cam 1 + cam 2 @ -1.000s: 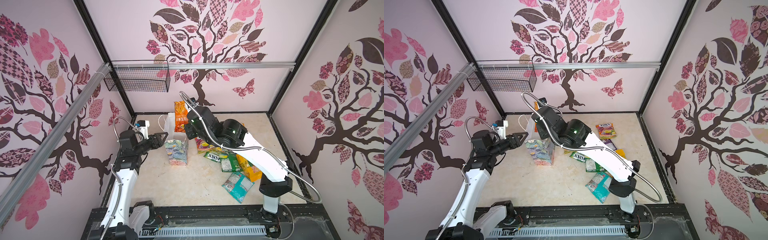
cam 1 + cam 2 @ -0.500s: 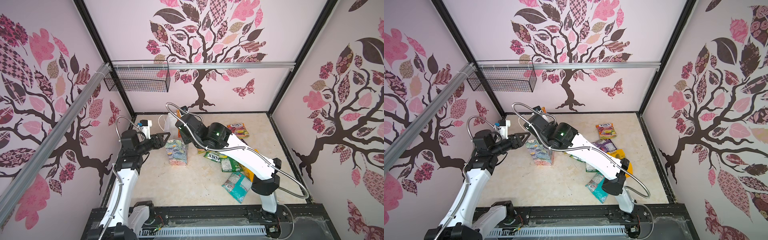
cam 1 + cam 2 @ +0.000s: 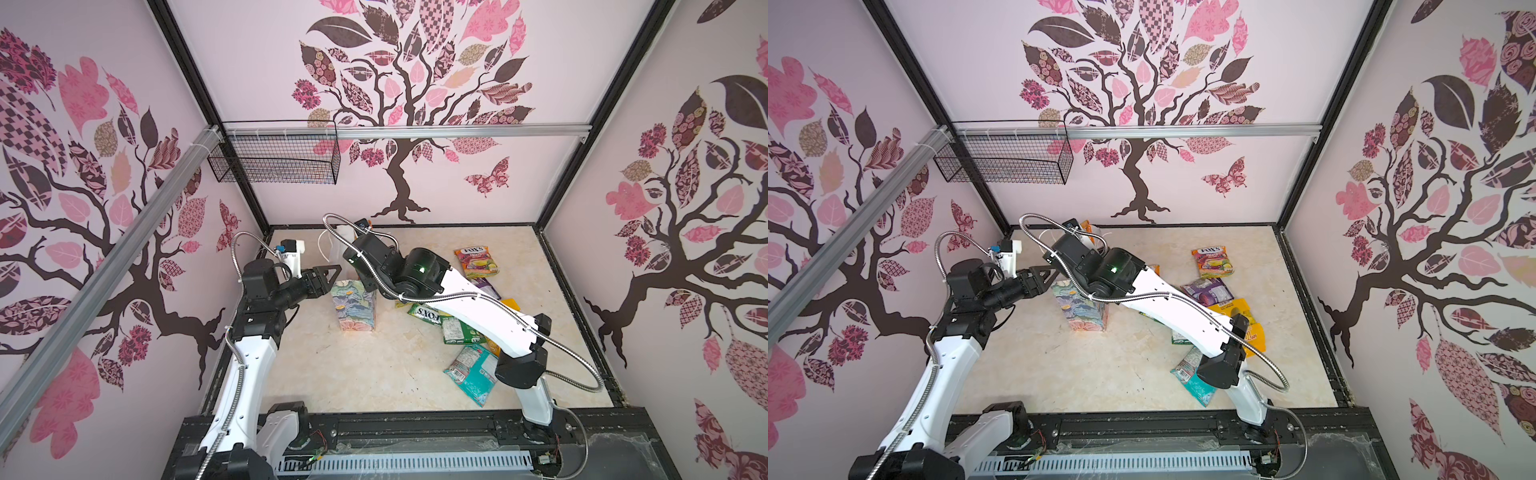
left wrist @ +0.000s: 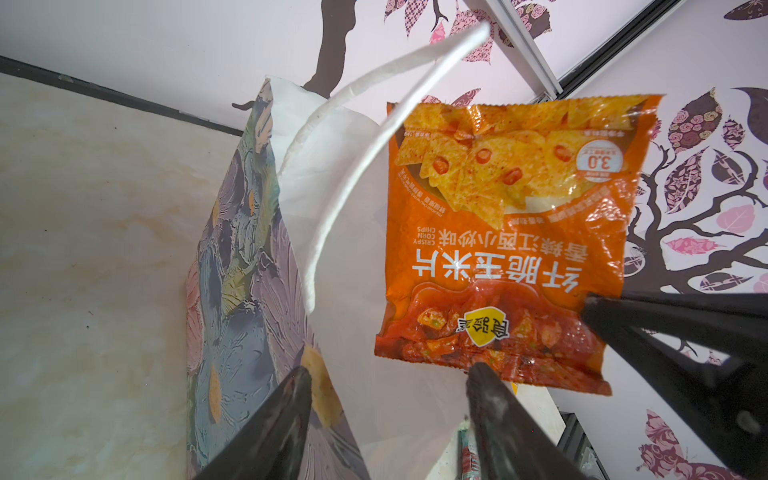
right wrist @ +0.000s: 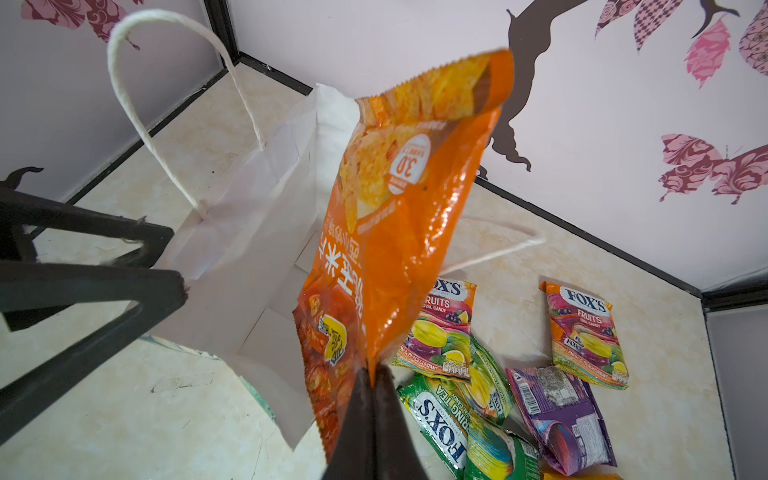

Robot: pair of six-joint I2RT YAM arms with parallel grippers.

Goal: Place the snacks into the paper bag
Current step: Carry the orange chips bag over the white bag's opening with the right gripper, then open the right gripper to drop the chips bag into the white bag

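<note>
Whereas 1 second ago the right arm stood farther right with the orange packet raised behind the bag, it has now swung left, and the right gripper (image 5: 372,374) sits over the bag's mouth. Its jaws are pinched tight on 1 edge of the orange packet (image 4: 507,232), which hangs over the white inside of the paper bag (image 3: 353,307). Whether the packet's free end has passed below the rim cannot be told. In both top views the wrist now covers nearly all of the packet.

The swing has also uncovered the pink FOX'S packet (image 3: 476,262) at the back of the tabletop (image 3: 374,374), which the arm hid in a top view 1 second ago.

The left gripper (image 4: 390,372) has not shifted. It waits at the bag's upper rim with its jaws spread, 1 finger by the floral outside and the other over the white inside. Whether either presses the wall is unclear.

The bag stands upright on the same spot, and 1 cord handle (image 5: 137,112) arches up. The other snacks (image 3: 457,328) lie unmoved to the right of the bag: a green FOX'S packet (image 3: 424,312), a purple packet (image 3: 1208,291), a yellow packet (image 3: 1233,309) and a teal packet (image 3: 471,374) nearest the front.
</note>
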